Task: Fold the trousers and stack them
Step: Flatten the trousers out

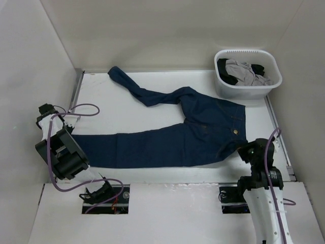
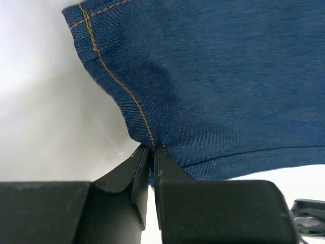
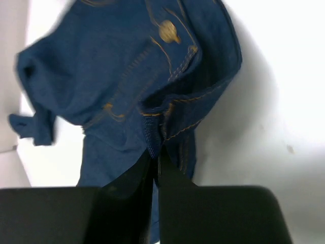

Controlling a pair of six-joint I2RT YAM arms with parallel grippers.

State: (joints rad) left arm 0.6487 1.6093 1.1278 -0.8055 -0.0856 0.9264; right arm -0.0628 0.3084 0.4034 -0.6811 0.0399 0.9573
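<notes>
The dark navy trousers [image 1: 167, 142] lie spread on the white table, one leg stretched left, the other bent toward the back left. My left gripper [image 1: 76, 152] is shut on the hem end of the near leg; in the left wrist view the gripper [image 2: 152, 148] pinches the denim [image 2: 213, 81] by its orange hem stitching. My right gripper [image 1: 245, 151] is shut on the near waist corner; in the right wrist view the gripper [image 3: 156, 151] clamps a fold of the waistband [image 3: 152, 76], with the metal button [image 3: 168, 31] beyond it.
A white basket [image 1: 242, 90] at the back right holds grey and black garments [image 1: 244, 71]. White walls close in the table on the left, back and right. Two openings with cables sit at the near edge by the arm bases.
</notes>
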